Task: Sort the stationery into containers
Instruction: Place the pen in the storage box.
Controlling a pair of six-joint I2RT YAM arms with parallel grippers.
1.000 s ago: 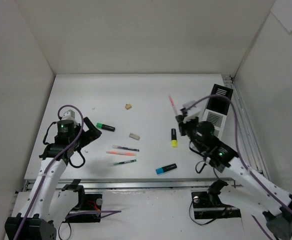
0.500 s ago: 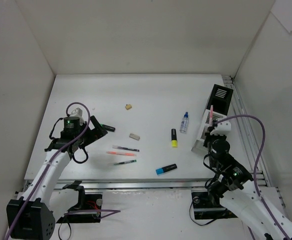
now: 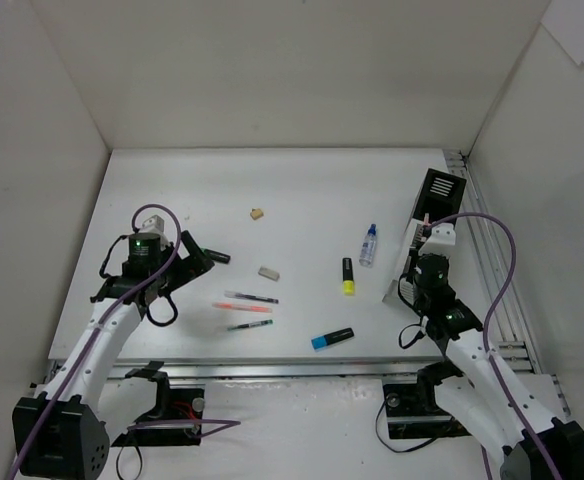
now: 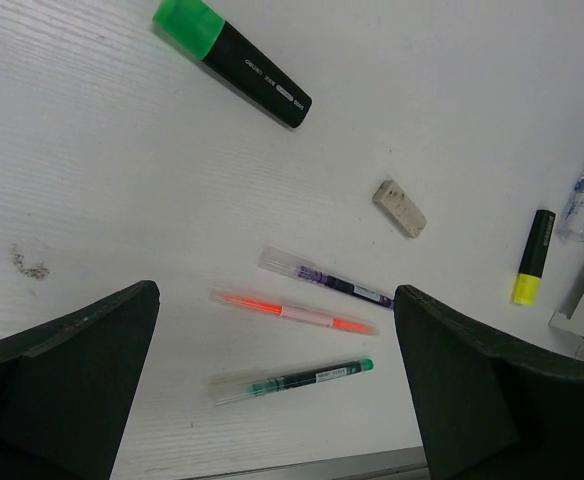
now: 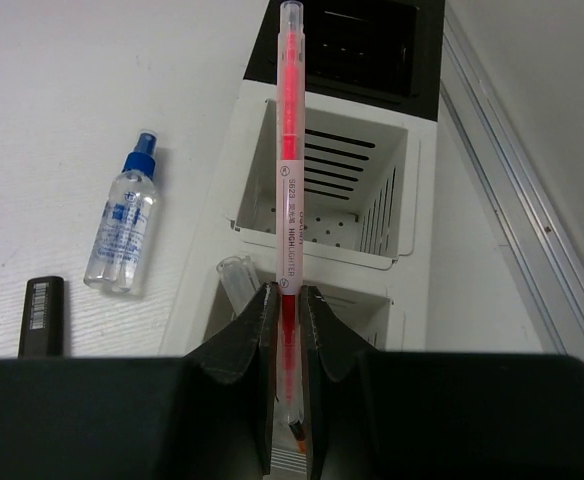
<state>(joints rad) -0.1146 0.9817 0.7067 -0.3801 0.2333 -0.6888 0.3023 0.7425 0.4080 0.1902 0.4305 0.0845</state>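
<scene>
My right gripper (image 5: 290, 295) is shut on a thin red pen (image 5: 290, 150), held upright over the near white section of the containers (image 5: 317, 243). A clear pen end (image 5: 234, 275) stands in that section. From above, the right gripper (image 3: 425, 230) hovers at the organizer (image 3: 440, 190) by the right wall. My left gripper (image 4: 276, 292) is open above three pens: purple (image 4: 325, 279), orange (image 4: 294, 312) and green (image 4: 292, 381). A green highlighter (image 4: 232, 63), an eraser (image 4: 399, 208), a yellow highlighter (image 3: 348, 276), a blue highlighter (image 3: 332, 338) and a spray bottle (image 3: 369, 245) lie loose.
A small tan eraser (image 3: 258, 212) lies toward the back of the table. White walls close in the left, back and right sides. A metal rail (image 5: 512, 190) runs along the right of the organizer.
The right arm swung right with the red pen, from mid-table to above the organizer, then settled lower. The left arm shifted slightly toward the pens, then held still.
</scene>
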